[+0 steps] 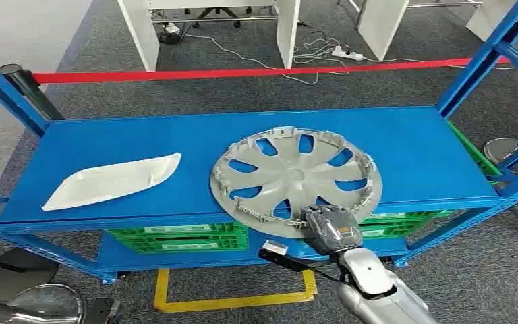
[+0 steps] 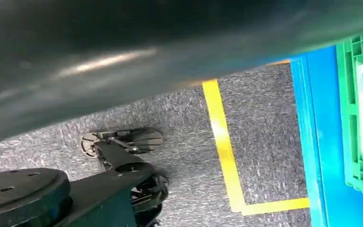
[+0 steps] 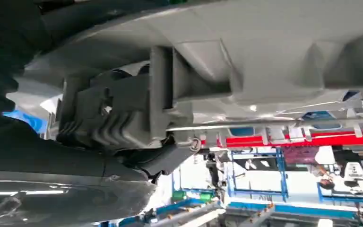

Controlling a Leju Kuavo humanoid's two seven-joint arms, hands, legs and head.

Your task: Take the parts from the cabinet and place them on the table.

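We see our right hand (image 1: 330, 229) at the near rim of the grey wheel cover (image 1: 295, 177), which lies inner side up on the top shelf (image 1: 405, 145) of the blue cabinet, its near edge jutting past the shelf's front lip; that overhang is likely why we take it there, since fingers can get beneath the rim without scraping the shelf; in the right wrist view the hand's ribbed cover (image 3: 99, 127) presses close against the upper side of the cover's clipped rim, so we judge the hand to be gripping the rim, though the fingertips themselves are hidden; the second part, a white curved panel (image 1: 111, 181), lies flat well apart on the left of the same shelf, untouched; green crates (image 1: 179, 237) sit on the shelf below; our left arm hangs low, its wrist view looking down at carpet and yellow floor tape (image 2: 224, 146), and we cannot tell how the left hand is set; a rim grip on so broad a disc may let it sag.
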